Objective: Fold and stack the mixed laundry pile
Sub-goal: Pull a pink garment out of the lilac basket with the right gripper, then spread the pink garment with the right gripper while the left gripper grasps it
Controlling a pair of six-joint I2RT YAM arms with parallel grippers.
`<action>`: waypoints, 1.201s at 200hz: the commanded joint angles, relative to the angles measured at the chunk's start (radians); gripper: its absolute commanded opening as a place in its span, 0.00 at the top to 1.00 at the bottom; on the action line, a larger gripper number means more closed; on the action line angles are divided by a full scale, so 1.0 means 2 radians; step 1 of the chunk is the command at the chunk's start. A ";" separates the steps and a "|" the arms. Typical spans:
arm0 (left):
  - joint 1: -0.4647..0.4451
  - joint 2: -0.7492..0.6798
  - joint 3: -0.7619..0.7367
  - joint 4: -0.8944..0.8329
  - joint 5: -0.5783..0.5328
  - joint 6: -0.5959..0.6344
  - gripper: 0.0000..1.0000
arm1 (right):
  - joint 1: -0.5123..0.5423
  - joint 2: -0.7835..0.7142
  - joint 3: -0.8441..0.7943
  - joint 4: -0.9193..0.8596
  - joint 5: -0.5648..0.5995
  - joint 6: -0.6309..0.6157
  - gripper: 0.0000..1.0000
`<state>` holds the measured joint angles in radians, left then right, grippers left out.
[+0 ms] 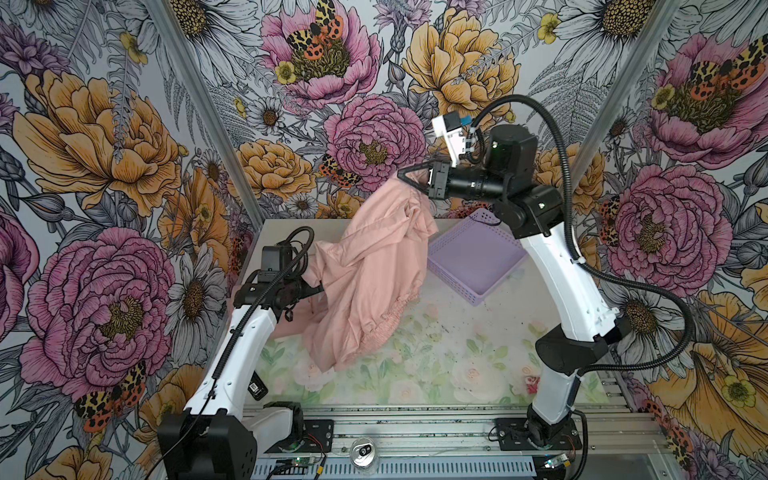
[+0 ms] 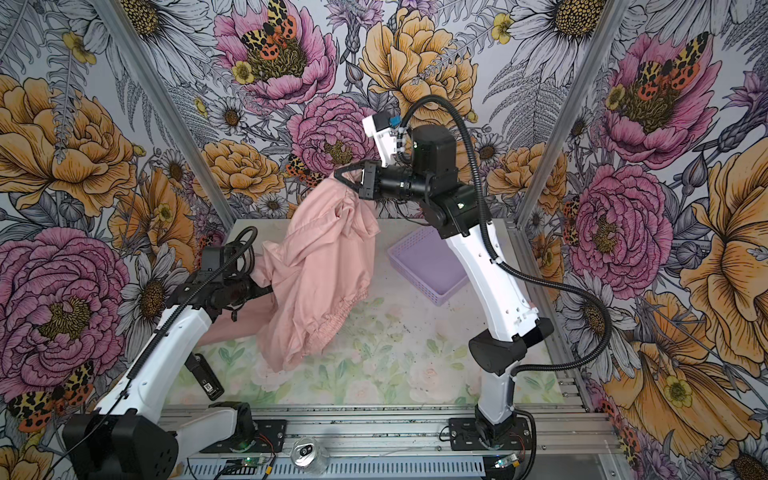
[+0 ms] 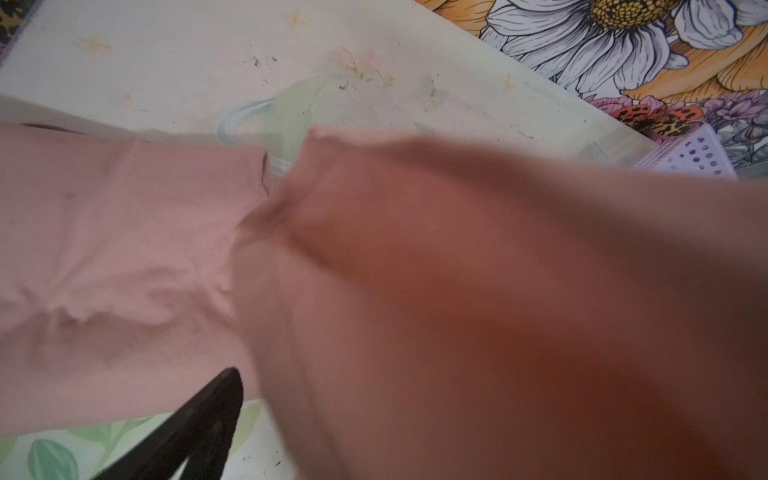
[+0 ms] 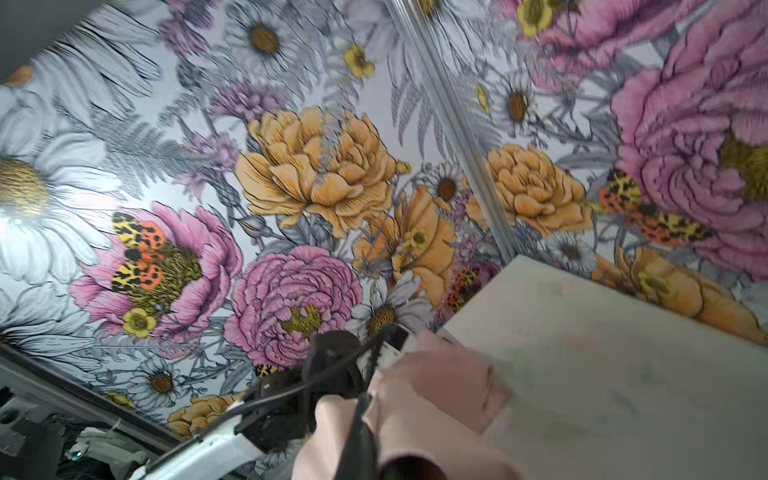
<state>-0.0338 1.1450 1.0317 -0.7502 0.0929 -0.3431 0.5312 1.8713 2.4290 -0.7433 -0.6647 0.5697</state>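
Observation:
A dusty-pink garment with a gathered elastic waist [image 1: 374, 270] [image 2: 316, 266] hangs from my right gripper [image 1: 405, 176] [image 2: 340, 174], which is shut on its top edge high above the table's back. Its lower end rests on the table. In the right wrist view the dark fingers [image 4: 357, 436] pinch the pink cloth [image 4: 436, 395]. A second pink garment [image 1: 291, 328] [image 2: 232, 324] [image 3: 104, 249] lies flat at the left. My left gripper [image 1: 316, 286] [image 2: 266, 286] is open at the hanging garment's left edge, one of its tips hidden by cloth. One finger [image 3: 199, 424] shows in the left wrist view.
A lilac perforated basket [image 1: 473, 257] [image 2: 428, 266] sits at the back right of the floral table [image 1: 436, 353], behind the right arm. A drink can [image 1: 365, 455] stands on the front rail. A small red object [image 1: 532, 384] lies near the right arm's base.

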 commanded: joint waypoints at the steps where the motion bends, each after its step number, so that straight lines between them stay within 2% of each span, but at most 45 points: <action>1: 0.004 -0.006 -0.009 0.011 -0.011 -0.014 0.01 | -0.012 -0.001 -0.083 0.015 0.045 -0.024 1.00; 11: 0.004 -0.005 -0.012 0.010 -0.008 -0.017 0.01 | -0.019 -0.009 -0.135 0.017 0.071 -0.026 1.00; 28: 0.002 -0.002 -0.019 0.010 -0.007 -0.021 0.01 | -0.037 -0.003 -0.211 0.011 0.082 -0.021 1.00; 51: 0.000 0.005 -0.023 0.011 -0.008 -0.023 0.01 | -0.061 0.000 -0.309 0.011 0.134 -0.021 0.61; 70: -0.005 0.011 -0.022 0.011 -0.008 -0.023 0.01 | -0.063 0.006 -0.356 0.011 0.182 -0.030 0.46; 106: -0.011 0.010 -0.017 0.011 -0.013 -0.024 0.01 | -0.054 0.006 -0.427 0.019 0.236 -0.010 0.39; 136: -0.013 0.011 -0.020 0.011 -0.010 -0.026 0.01 | -0.057 0.012 -0.459 0.022 0.259 -0.004 0.37; 176: -0.028 0.009 -0.019 0.009 -0.017 -0.031 0.01 | -0.061 -0.012 -0.514 0.026 0.302 -0.024 0.34; 194: -0.034 0.013 -0.019 0.009 -0.019 -0.032 0.01 | -0.077 -0.016 -0.540 0.035 0.337 -0.034 0.31; 240: -0.055 0.027 -0.008 0.009 -0.021 -0.031 0.01 | -0.136 -0.027 -0.558 0.048 0.372 -0.058 0.27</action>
<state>-0.1192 1.1843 0.9943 -0.7506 0.0742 -0.3946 0.3172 1.8721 1.3121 -0.6899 -0.0158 0.4965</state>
